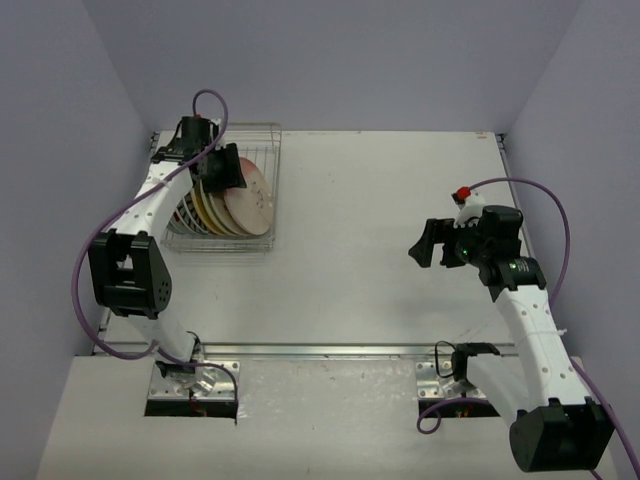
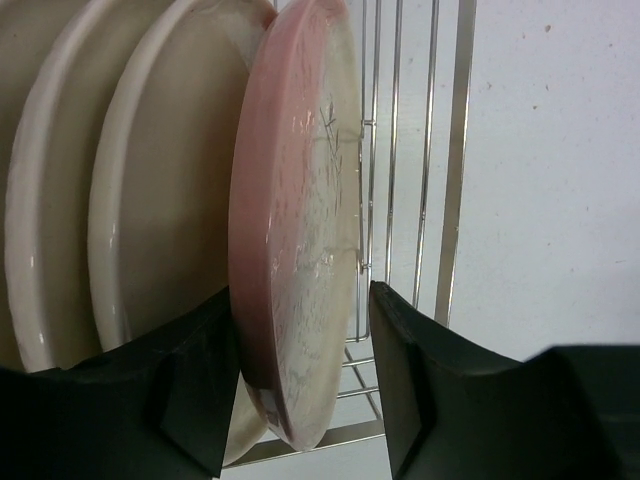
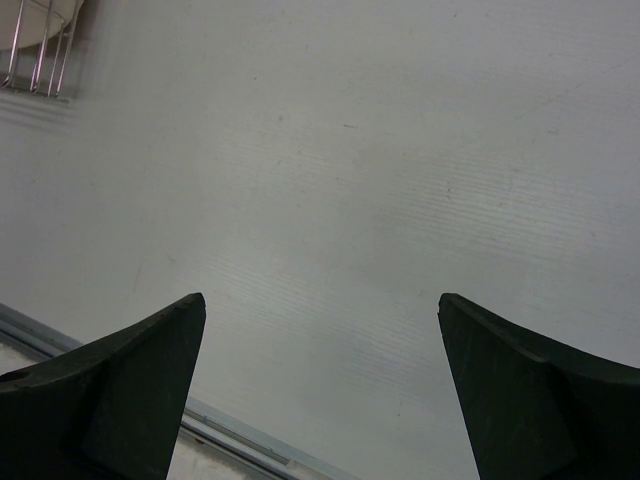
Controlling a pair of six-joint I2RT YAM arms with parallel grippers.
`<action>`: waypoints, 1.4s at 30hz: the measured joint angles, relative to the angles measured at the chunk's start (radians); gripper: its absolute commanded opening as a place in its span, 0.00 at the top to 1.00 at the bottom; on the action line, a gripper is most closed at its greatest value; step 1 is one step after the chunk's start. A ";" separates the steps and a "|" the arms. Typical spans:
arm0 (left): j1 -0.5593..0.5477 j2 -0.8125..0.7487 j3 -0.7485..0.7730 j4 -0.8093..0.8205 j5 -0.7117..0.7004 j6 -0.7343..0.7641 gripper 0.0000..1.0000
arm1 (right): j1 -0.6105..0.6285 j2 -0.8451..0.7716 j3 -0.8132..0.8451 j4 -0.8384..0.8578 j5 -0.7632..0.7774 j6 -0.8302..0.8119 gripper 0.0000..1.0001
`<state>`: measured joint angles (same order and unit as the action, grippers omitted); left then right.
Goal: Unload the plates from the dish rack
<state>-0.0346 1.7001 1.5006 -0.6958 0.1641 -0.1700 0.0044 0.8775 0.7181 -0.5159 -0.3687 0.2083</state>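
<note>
The dish rack [image 1: 265, 140] stands at the table's far left with several plates [image 1: 208, 212] on edge in its slots. The nearest is a pink-cream plate [image 1: 252, 196], seen edge-on in the left wrist view [image 2: 300, 200]. My left gripper [image 1: 226, 172] [image 2: 300, 290] straddles this plate's rim. One finger [image 2: 190, 370] lies against its pink back, between it and the cream plates [image 2: 150, 200] behind. The other finger [image 2: 420, 370] stands a small gap off its face, so the jaws are open around it. My right gripper [image 1: 428, 243] [image 3: 320, 300] hangs wide open and empty over bare table at the right.
The rack's upright wires [image 2: 460, 150] rise just right of the pink plate. White table [image 1: 380, 210] stretches between rack and right arm. A metal rail [image 3: 230, 440] marks the near edge. Grey walls close in on the left, back and right.
</note>
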 measured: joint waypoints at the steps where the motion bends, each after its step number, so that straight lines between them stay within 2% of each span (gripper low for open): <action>1: -0.005 0.002 -0.003 0.005 -0.004 -0.004 0.51 | 0.000 0.001 0.000 0.000 0.000 0.001 0.01; 5: -0.017 0.008 -0.011 0.014 -0.021 -0.017 0.53 | 0.000 0.003 0.000 0.000 -0.001 0.002 0.01; 9: -0.019 0.020 -0.012 0.021 -0.030 -0.023 0.59 | 0.000 0.009 0.000 0.000 -0.001 0.003 0.01; 13: -0.019 0.052 -0.011 0.027 -0.034 -0.024 0.72 | 0.000 0.011 0.000 0.000 -0.002 0.003 0.01; 14: -0.019 0.059 -0.011 0.026 -0.036 -0.025 0.80 | 0.000 0.011 0.000 0.000 -0.002 0.003 0.01; 18: -0.019 0.068 -0.010 0.033 -0.014 -0.031 1.00 | 0.000 0.010 0.000 0.000 -0.002 0.003 0.01; 29: -0.019 0.065 -0.002 0.025 -0.006 -0.019 1.00 | 0.000 0.010 0.000 -0.001 -0.009 0.003 0.01; 42: -0.024 -0.006 0.087 -0.099 -0.020 0.032 1.00 | 0.000 0.010 0.002 -0.011 -0.009 0.002 0.01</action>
<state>-0.0586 1.6937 1.5880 -0.7947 0.1441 -0.1379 0.0044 0.8879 0.7204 -0.5268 -0.3779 0.2108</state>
